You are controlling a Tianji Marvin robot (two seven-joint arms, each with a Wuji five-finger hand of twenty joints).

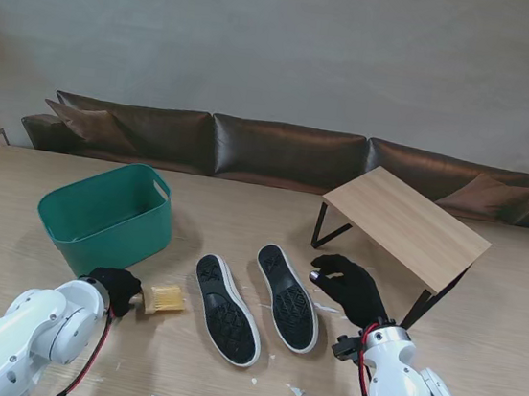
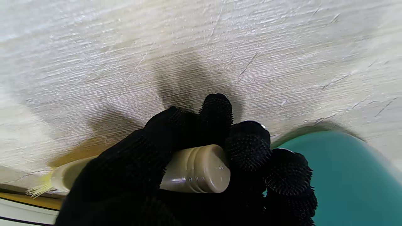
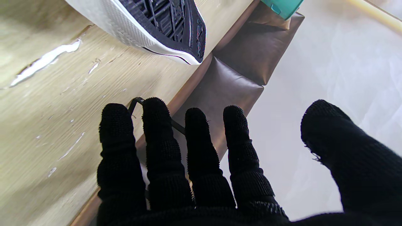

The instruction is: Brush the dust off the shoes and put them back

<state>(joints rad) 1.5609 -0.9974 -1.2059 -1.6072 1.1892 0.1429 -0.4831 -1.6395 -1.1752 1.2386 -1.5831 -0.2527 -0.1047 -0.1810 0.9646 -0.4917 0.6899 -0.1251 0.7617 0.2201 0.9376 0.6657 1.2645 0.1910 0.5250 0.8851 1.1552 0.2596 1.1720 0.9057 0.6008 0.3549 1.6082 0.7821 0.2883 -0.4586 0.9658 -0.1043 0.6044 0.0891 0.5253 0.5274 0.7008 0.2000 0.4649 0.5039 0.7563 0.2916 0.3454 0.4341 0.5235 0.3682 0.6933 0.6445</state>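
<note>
While the left hand (image 1: 118,288) is clenched around the handle of a brush (image 1: 163,299), the handle's ribbed, pale end (image 2: 201,169) shows between the gloved fingers (image 2: 216,113) in the left wrist view. Yellow bristles point toward the shoes and lie low over the desk (image 1: 480,331), just beside the left shoe (image 1: 225,309); contact with the desk cannot be confirmed. Directly behind this hand, farther from me, stands a green tub (image 1: 108,216).

The right hand (image 1: 350,288) is released: its fingers (image 3: 160,147) are spread, the thumb (image 3: 342,150) is held apart, and it grasps nothing. It hovers just to the right of the right shoe (image 1: 287,297), without visible contact.

Both shoes lie sole-up, side by side at the centre of the desk, black treads facing upward with white edges. Small white scraps (image 1: 295,391) are scattered on the desk nearer to me than the shoes. A small wooden stand (image 1: 406,225) with black legs sits to the right, behind the right hand. A brown sofa (image 1: 289,153) runs along the far edge of the desk.
</note>
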